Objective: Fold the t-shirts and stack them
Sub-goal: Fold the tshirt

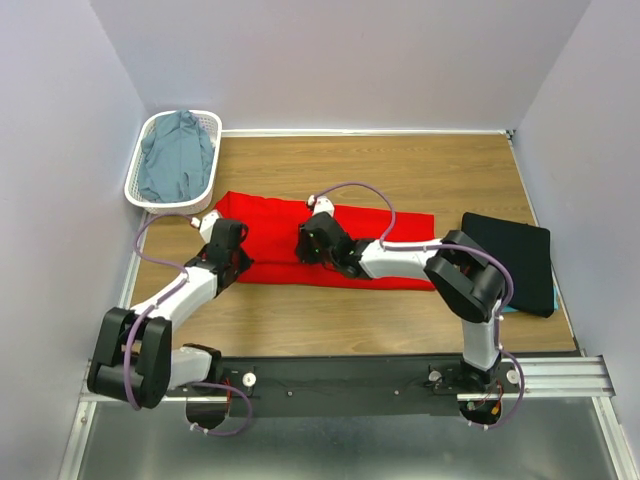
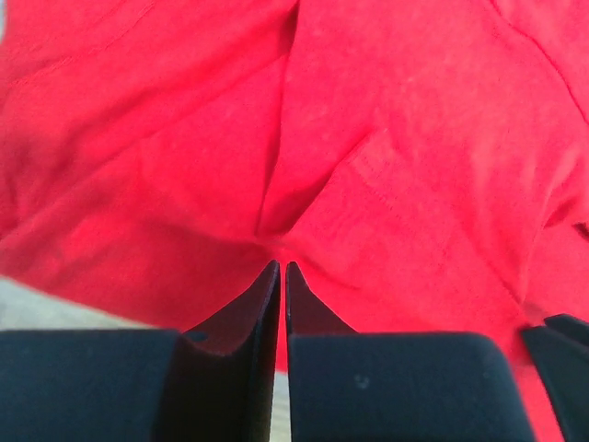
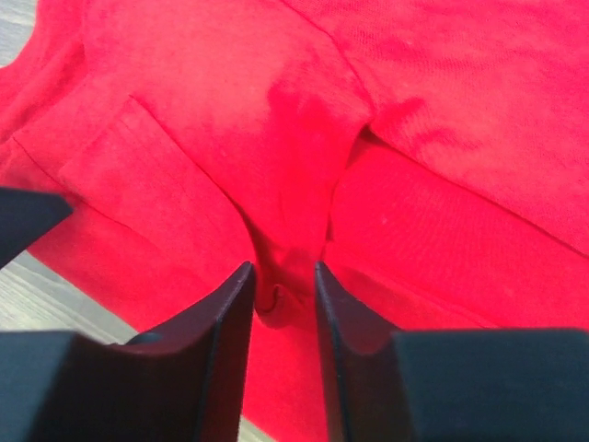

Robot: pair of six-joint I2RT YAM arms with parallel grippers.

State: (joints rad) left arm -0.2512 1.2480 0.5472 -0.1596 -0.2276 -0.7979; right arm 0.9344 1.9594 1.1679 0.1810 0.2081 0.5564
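We are seeing a bright red t-shirt (image 1: 275, 225), a black t-shirt (image 1: 510, 260), a grey-blue t-shirt (image 1: 178, 160) and a white lattice basket (image 1: 140, 180)

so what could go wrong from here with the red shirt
1. The left gripper has only a thin pinch of the red t-shirt at its tips, so the cloth may slip out if it pulls.
2. A ridge of cloth sits between the right gripper's parted jaws. Lifting away could drag it and spoil the fold.
3. The right arm's elbow is close beside the black t-shirt, so a wide swing might nudge it.
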